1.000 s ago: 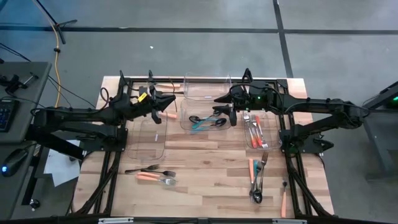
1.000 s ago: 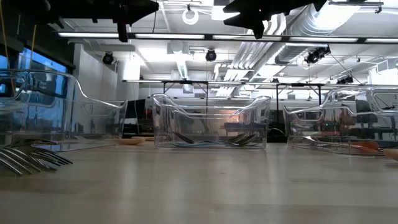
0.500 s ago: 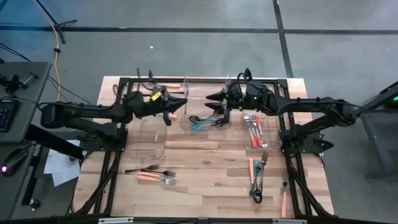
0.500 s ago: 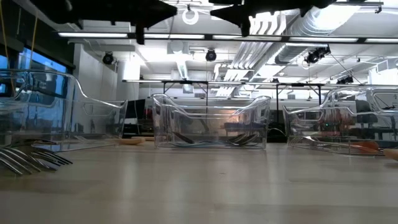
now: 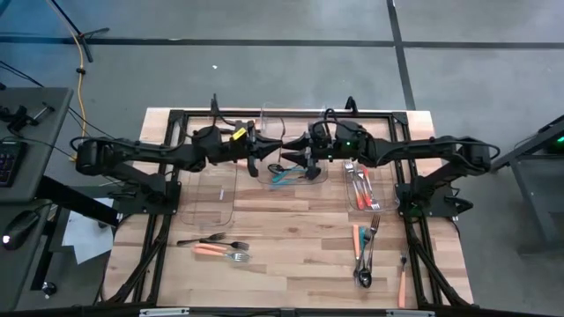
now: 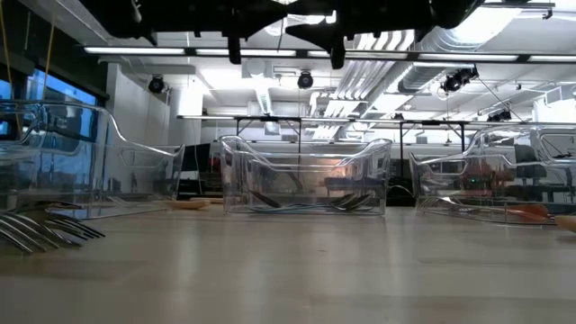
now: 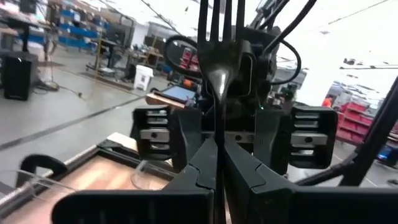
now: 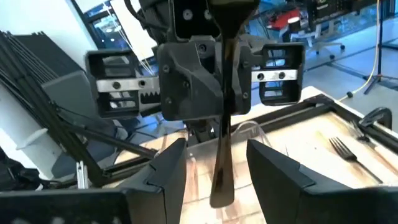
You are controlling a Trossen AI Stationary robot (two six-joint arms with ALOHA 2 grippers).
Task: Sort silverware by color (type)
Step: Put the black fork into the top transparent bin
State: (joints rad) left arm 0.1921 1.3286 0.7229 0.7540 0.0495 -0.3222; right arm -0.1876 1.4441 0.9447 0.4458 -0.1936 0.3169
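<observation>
My left gripper [image 5: 263, 151] is shut on a dark fork [image 7: 221, 68] and held high over the left end of the middle clear bin [image 5: 262, 179]. My right gripper [image 5: 298, 151] faces it from the table's right and is open. In the right wrist view the fork's lower end [image 8: 221, 190] stands between my right fingers [image 8: 168, 177] with a gap on each side. Teal and black silverware [image 5: 291, 172] lies in the middle bin. Orange-handled forks [image 5: 361, 187] lie in the right bin. My left gripper pinches the fork's handle [image 7: 217, 134] between its two fingers. The fingers come level from the table's left and lie across the fork. The fork stands upright with its tines [image 7: 221, 18] up, its lower end hangs below the fingers, and it is lifted clear.
A clear bin [image 5: 211, 189] stands to the left and another [image 5: 295, 119] at the far edge. Loose silverware lies near the front left [image 5: 216, 246] and front right [image 5: 364, 251], with an orange-handled piece [image 5: 403, 283] at the right edge. A black frame rings the table.
My left gripper has travelled toward the table's right edge with the fork, still shut on it. My right gripper has moved toward the left edge. The two now face each other closely over the middle bin.
</observation>
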